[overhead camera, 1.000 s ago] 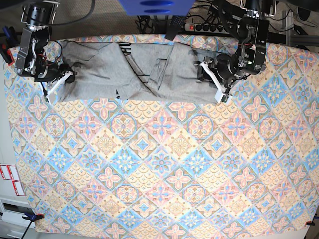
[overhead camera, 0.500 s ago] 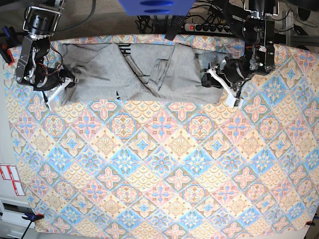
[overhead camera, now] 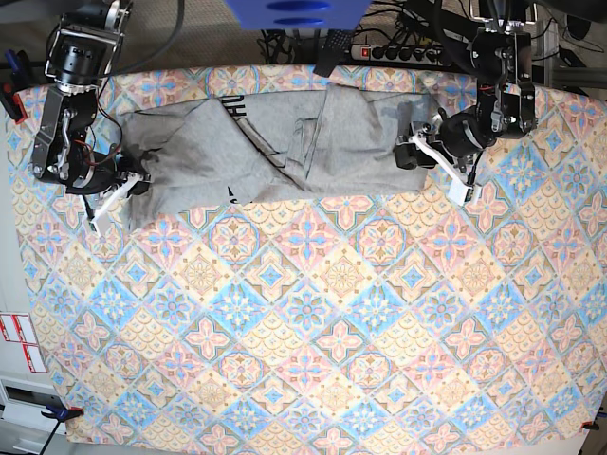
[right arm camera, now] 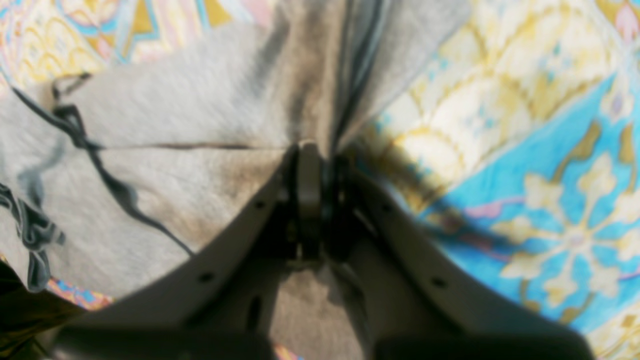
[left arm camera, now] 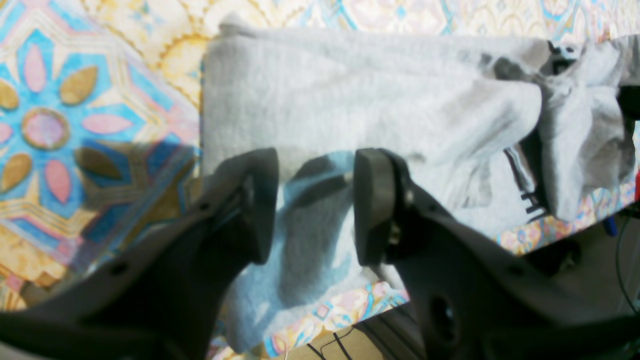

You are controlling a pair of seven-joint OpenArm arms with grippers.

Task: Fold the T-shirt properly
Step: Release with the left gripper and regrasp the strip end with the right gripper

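The heather-grey T-shirt (overhead camera: 275,142) lies crumpled in a wide band across the far side of the table, with black lettering (overhead camera: 239,104) showing in a fold. My right gripper (overhead camera: 137,182) is at the shirt's left end. In the right wrist view the right gripper (right arm camera: 310,175) is shut on a bunched pinch of the shirt (right arm camera: 175,175). My left gripper (overhead camera: 417,152) is at the shirt's right end. In the left wrist view the left gripper (left arm camera: 315,205) is open just above the shirt (left arm camera: 350,90), with nothing between its fingers (left arm camera: 372,205).
The colourful diamond-patterned tablecloth (overhead camera: 313,313) covers the whole table. A power strip (overhead camera: 394,52) and cables lie behind the far edge. A blue object (overhead camera: 294,11) hangs at the top centre. A red clamp (overhead camera: 11,100) sits at the far left edge.
My right gripper has moved toward the front, pulling the shirt's left end with it. My left gripper has moved right along the shirt's right end. The shirt is more spread out.
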